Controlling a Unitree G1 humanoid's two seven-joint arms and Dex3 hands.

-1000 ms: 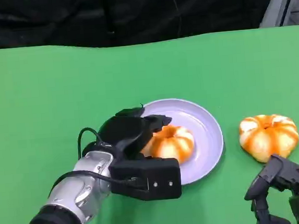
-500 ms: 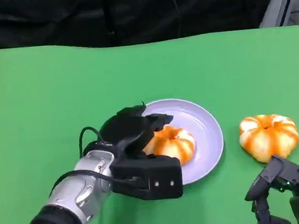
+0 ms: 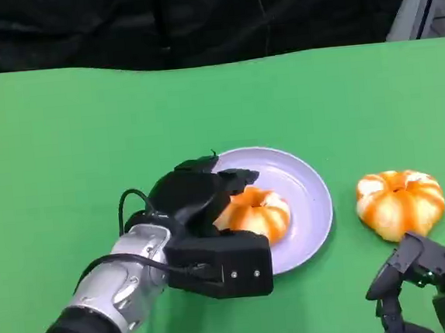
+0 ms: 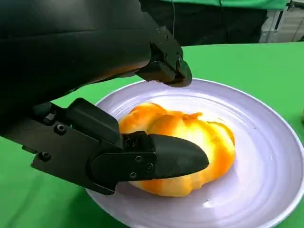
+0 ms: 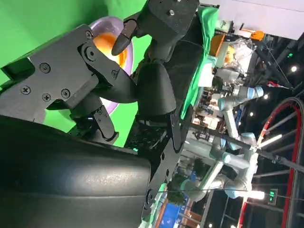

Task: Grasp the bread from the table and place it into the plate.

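Observation:
An orange-and-white glazed bread (image 3: pixel 254 214) lies on the pale lilac plate (image 3: pixel 306 182), left of its centre. My left hand (image 3: pixel 198 196) hovers over the plate's left side, fingers spread around the bread. In the left wrist view the thumb (image 4: pixel 166 159) lies along the near side of the bread (image 4: pixel 190 142), while a finger (image 4: pixel 171 66) hangs above the plate (image 4: pixel 266 156), clear of the bread. A second, similar bread (image 3: pixel 399 202) sits on the green table right of the plate. My right hand (image 3: pixel 424 289) rests low at the front right, just in front of that bread, holding nothing.
The green table (image 3: pixel 87 131) stretches wide to the left and behind the plate. A black backdrop runs along the far edge. The right wrist view looks past my right hand (image 5: pixel 118 90) to the plate (image 5: pixel 104 21) and lab equipment beyond the table.
The left hand has barely shifted, easing slightly to the right. The bread sits almost where it was on the plate. The right hand stays where it was.

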